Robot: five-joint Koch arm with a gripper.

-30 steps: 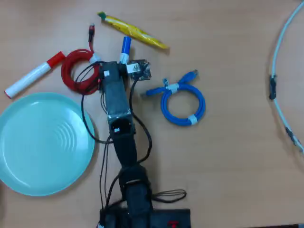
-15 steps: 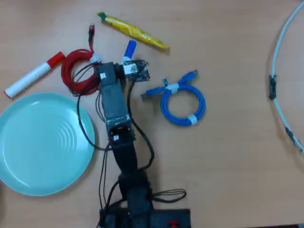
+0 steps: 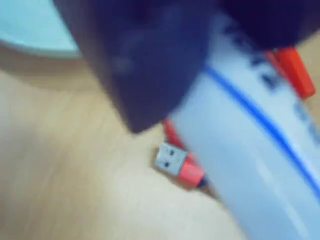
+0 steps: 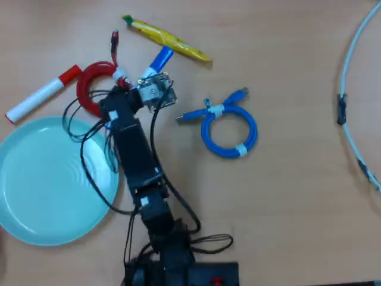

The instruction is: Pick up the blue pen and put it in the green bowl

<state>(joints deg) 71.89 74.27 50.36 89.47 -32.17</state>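
Pincer (image 4: 140, 83) clamps blue pen (image 4: 159, 59) above red cable (image 4: 89, 89).

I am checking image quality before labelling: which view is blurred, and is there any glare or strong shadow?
Wrist view: heavily blurred; the blue pen and dark gripper body are soft, only the red cable's USB plug is fairly readable. Overhead view: mostly sharp, evenly lit, soft shadows, mild sheen on the green bowl, no strong glare.

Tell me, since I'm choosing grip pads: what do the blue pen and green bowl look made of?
The blue pen: probably smooth plastic, its white barrel evenly glossy with printed stripes. The green bowl: likely plastic or melamine, uniform mint colour with moulded rings and soft sheen.
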